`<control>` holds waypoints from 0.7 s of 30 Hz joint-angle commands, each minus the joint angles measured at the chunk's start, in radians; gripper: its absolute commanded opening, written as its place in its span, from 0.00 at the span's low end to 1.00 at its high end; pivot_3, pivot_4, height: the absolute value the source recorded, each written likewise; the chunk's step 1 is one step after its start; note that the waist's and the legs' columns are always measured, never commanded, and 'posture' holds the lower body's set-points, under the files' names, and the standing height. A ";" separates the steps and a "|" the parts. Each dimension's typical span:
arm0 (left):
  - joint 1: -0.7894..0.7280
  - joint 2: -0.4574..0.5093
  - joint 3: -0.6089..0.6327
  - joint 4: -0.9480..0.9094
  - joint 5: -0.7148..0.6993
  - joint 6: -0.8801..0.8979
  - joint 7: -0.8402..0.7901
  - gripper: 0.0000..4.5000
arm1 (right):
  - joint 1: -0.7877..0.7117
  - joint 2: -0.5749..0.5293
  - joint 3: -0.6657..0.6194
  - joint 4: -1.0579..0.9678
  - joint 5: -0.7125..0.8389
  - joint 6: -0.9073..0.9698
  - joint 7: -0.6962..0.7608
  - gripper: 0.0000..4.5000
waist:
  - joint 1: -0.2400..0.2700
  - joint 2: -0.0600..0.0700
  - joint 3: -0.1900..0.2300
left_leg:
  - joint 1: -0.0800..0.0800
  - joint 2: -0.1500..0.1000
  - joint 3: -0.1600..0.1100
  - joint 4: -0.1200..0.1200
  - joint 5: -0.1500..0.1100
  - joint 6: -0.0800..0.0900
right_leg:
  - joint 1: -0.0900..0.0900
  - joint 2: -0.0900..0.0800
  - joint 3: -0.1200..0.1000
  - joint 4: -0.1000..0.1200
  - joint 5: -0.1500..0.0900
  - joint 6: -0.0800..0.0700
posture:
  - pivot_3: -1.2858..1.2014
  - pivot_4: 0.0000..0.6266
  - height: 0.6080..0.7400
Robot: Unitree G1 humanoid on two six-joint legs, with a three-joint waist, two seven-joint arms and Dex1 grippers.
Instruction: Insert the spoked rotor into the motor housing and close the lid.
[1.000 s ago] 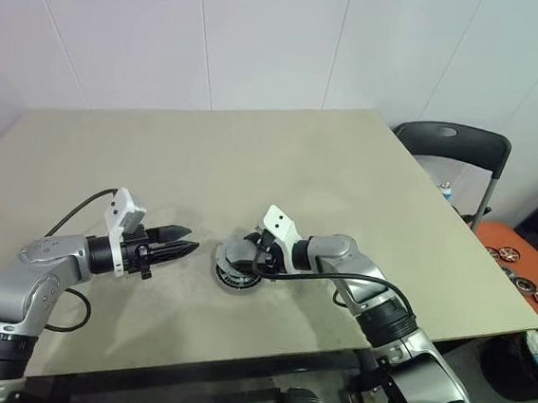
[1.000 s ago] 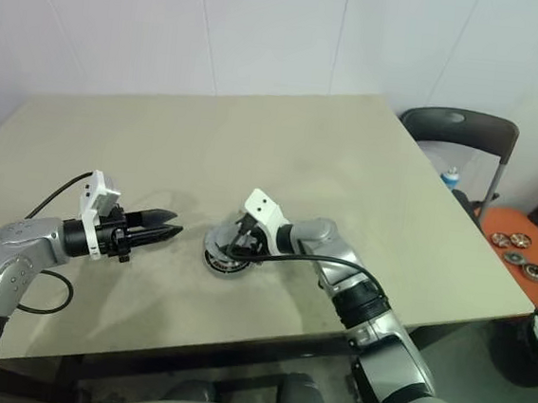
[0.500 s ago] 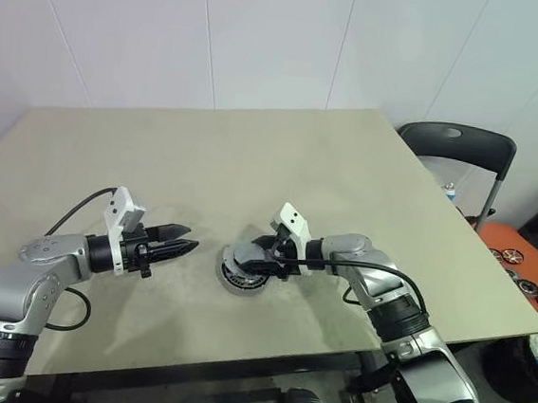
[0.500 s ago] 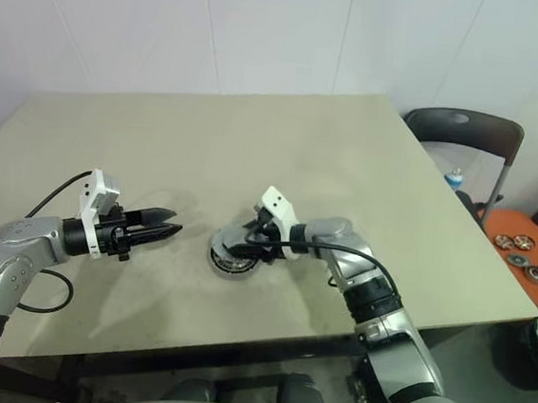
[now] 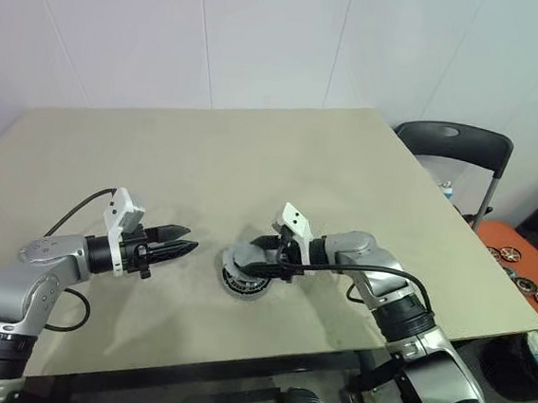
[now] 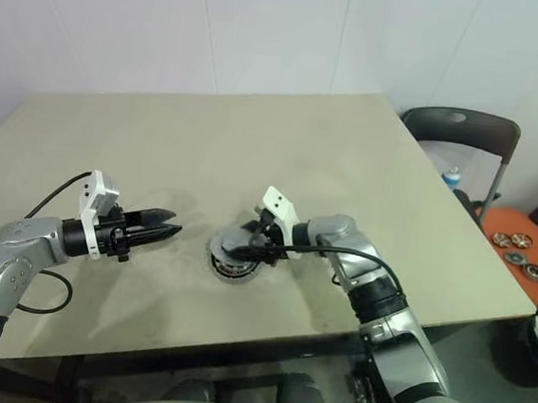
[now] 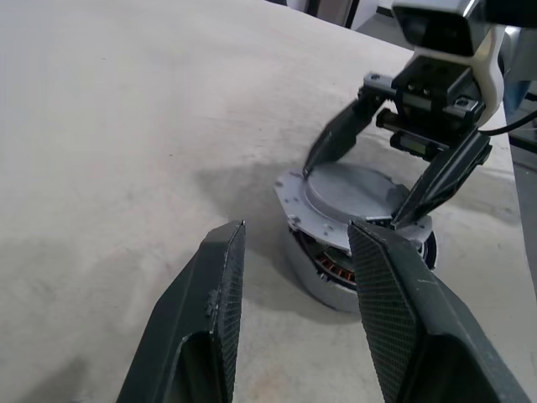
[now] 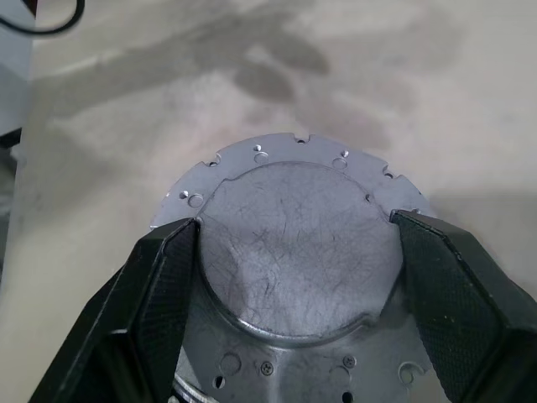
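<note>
The right gripper (image 8: pixel 294 252) has its jaws clamped on the raised round boss of the lid (image 8: pixel 298 252), one finger on each side, and holds that grey disc tilted on top of the motor housing (image 7: pixel 336 273), whose copper windings show under the lifted edge. The housing sits on the beige surface (image 5: pixel 255 153), near its front edge. The left gripper (image 5: pixel 177 246) hovers just beside the housing with its jaws parted and empty. A folding chair (image 5: pixel 460 148) stands past the surface's right side.
</note>
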 commanded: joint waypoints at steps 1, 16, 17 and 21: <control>0.000 0.010 0.029 -0.038 -0.010 -0.008 0.005 0.46 | -0.043 0.018 -0.035 -0.042 0.019 -0.036 -0.007 0.74 | 0.000 0.000 0.000 | 0.000 0.000 0.000 0.000 0.000 0.000 | 0.000 0.000 0.000 0.000 0.000 0.000 | 0.52 0.00 1.00; -0.001 0.016 0.032 -0.037 -0.012 -0.006 0.006 0.46 | -0.007 -0.137 0.043 0.012 -0.031 -0.127 0.198 0.74 | 0.003 0.000 0.000 | 0.000 0.000 0.000 0.000 0.000 0.000 | 0.000 0.000 0.000 0.000 0.000 0.000 | 0.52 0.00 1.00; -0.001 0.016 0.032 -0.038 -0.012 -0.005 0.007 0.46 | -0.006 -0.135 0.046 0.017 -0.037 -0.133 0.198 0.74 | 0.003 0.000 0.000 | 0.000 0.000 0.001 0.000 0.000 0.000 | 0.000 0.000 0.000 0.000 0.000 0.000 | 0.52 0.00 1.00; 0.005 0.017 0.036 -0.045 -0.014 -0.003 0.010 0.46 | 0.001 -0.118 0.062 0.021 -0.069 -0.173 0.175 0.74 | 0.002 0.000 0.000 | 0.000 0.000 0.001 0.001 0.000 0.000 | 0.000 0.000 0.000 0.000 0.000 0.000 | 0.52 0.00 1.00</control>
